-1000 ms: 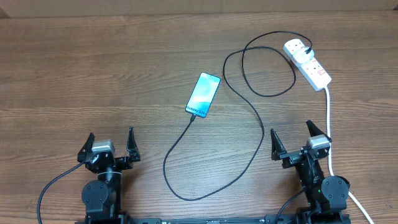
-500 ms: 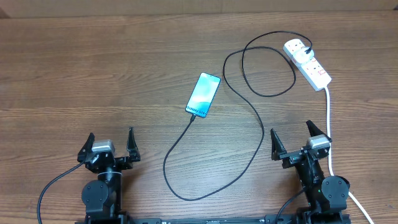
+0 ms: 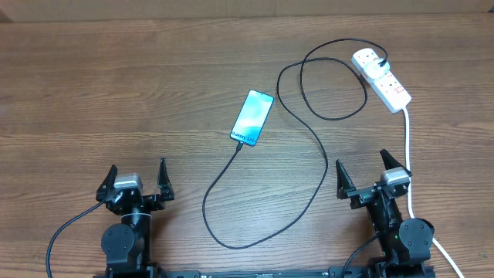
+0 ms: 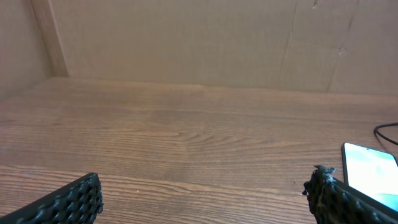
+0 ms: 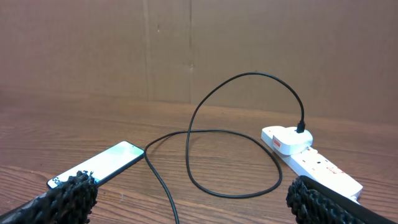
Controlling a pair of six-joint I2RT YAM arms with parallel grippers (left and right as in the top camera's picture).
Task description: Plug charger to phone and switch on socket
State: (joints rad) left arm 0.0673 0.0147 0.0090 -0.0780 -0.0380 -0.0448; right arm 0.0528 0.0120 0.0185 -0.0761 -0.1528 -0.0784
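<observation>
The phone [image 3: 252, 117] lies screen up mid-table, its blue-teal screen lit; it also shows in the right wrist view [image 5: 99, 163] and at the left wrist view's right edge [image 4: 372, 167]. The charger's black cable [image 3: 309, 185] meets the phone's near end, loops across the table and ends at a plug in the white socket [image 3: 382, 77], which the right wrist view also shows [image 5: 311, 158]. My left gripper [image 3: 133, 184] is open and empty at the front left. My right gripper [image 3: 370, 176] is open and empty at the front right, beside the white lead.
The socket's thick white lead [image 3: 409, 166] runs down the right side past my right arm to the front edge. A brown cardboard wall [image 5: 199, 43] stands behind the wooden table [image 3: 116, 93].
</observation>
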